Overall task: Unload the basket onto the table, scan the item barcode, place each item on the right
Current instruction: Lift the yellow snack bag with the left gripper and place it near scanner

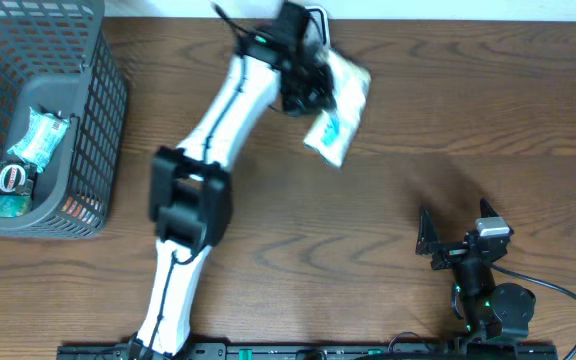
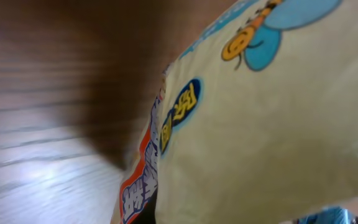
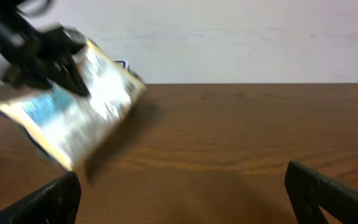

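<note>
Overhead, two robot arms work at one wooden table (image 1: 488, 110). The left gripper (image 1: 306, 88) is pinched tight on a single pale snack packet (image 1: 343, 112), holding it tilted above the far middle of the table. The right gripper (image 3: 182, 174) sits at the near right, its two fingers spread wide and holding nothing, well apart from the packet. One grey basket (image 1: 108, 110) at the left edge holds three small items
</note>
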